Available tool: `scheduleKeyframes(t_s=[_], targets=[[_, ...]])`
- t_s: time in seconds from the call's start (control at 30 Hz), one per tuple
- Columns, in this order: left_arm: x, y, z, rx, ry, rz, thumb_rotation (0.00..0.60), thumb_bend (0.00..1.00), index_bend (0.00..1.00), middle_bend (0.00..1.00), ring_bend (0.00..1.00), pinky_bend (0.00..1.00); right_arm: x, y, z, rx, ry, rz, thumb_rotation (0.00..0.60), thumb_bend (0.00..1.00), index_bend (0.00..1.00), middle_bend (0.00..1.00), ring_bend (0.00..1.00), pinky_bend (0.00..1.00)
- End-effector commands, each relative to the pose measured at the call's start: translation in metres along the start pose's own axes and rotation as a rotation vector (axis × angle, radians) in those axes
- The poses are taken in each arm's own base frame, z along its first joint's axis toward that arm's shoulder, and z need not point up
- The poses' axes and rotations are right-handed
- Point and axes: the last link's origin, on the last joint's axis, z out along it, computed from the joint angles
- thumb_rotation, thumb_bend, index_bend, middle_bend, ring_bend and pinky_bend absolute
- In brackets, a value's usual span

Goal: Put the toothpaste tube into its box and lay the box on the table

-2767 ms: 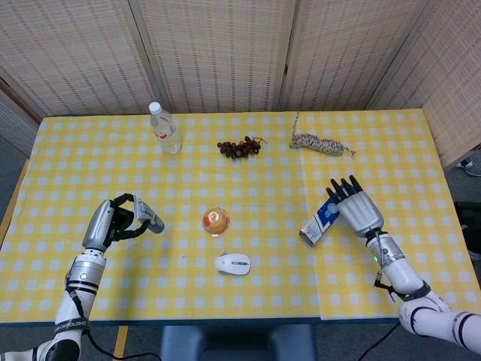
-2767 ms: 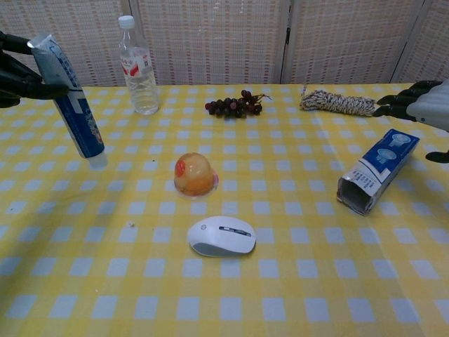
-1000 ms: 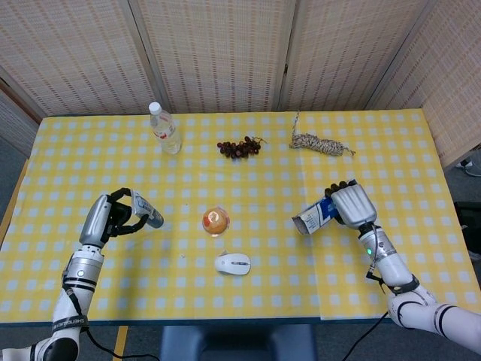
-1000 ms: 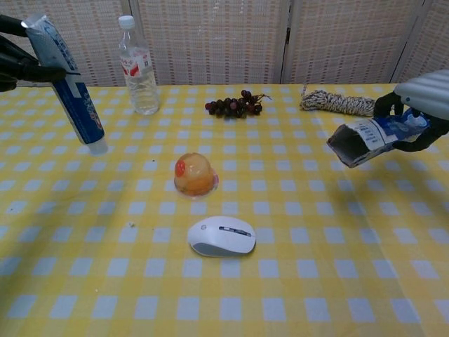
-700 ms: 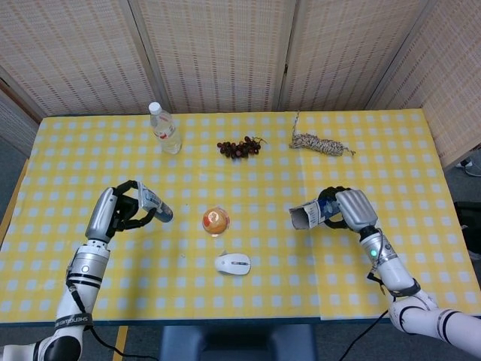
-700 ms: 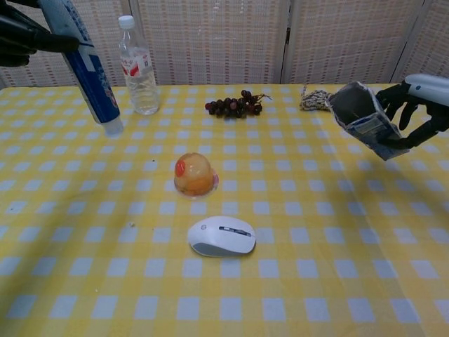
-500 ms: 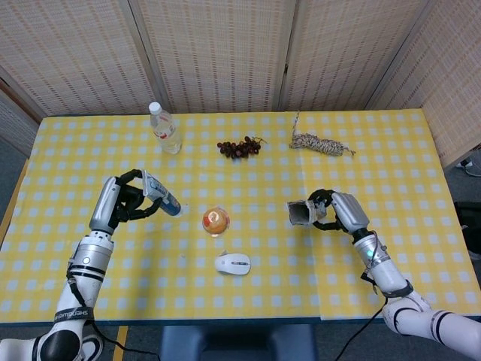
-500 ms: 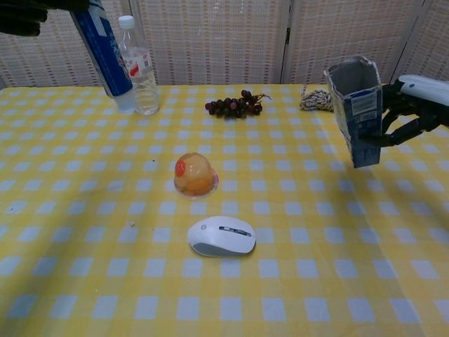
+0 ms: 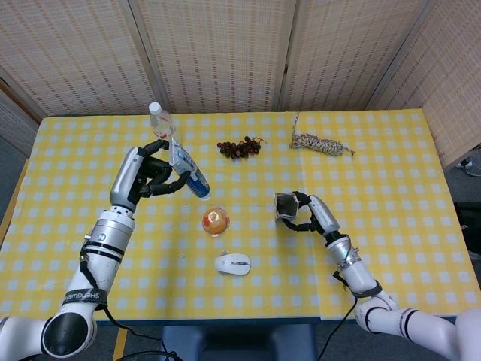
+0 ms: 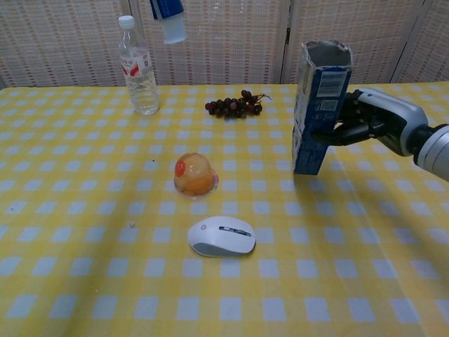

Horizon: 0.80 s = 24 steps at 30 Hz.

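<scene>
My left hand (image 9: 146, 179) grips the blue and white toothpaste tube (image 9: 188, 172) high above the table, cap end down and toward the centre. Only the cap end of the tube (image 10: 168, 15) shows at the top of the chest view, where the left hand is out of frame. My right hand (image 10: 375, 119) holds the blue and white toothpaste box (image 10: 319, 97) upright from its right side, open mouth facing up. From the head view I look down into the open box (image 9: 286, 205), with the right hand (image 9: 316, 213) just to its right.
On the yellow checked table (image 9: 391, 173) lie a jelly cup (image 10: 194, 175), a white mouse (image 10: 221, 236), a water bottle (image 10: 137, 67), a bunch of grapes (image 10: 235, 103) and a coil of rope (image 10: 338, 102).
The left hand lifted the tube higher and carried it right, toward the centre. The right hand took the box off the table, turned it upright and moved it left.
</scene>
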Motion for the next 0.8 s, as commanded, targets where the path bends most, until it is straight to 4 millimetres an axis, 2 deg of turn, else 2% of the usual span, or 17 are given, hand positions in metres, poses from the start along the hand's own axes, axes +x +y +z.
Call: scheduleKeyframes(t_s=[0.03,0.27,0.8], targets=[[-0.004,0.003,0.005,0.0,-0.001,-0.007,0.6,0.56,1.0,1.0,1.0,1.0,-0.009,-0.007,0.008,0.01,0.022,0.043,0.6,0.36,0.59,0.5,0.45,0.41],[-0.012,0.011,0.011,-0.007,-0.01,-0.005,0.6,0.56,1.0,1.0,1.0,1.0,-0.033,-0.029,0.023,0.02,0.025,0.055,0.6,0.36,0.59,0.5,0.45,0.41],[-0.043,0.019,0.021,-0.015,-0.066,0.005,0.6,0.56,1.0,1.0,1.0,1.0,-0.062,-0.037,0.05,-0.04,0.01,0.077,0.6,0.36,0.59,0.5,0.45,0.41]])
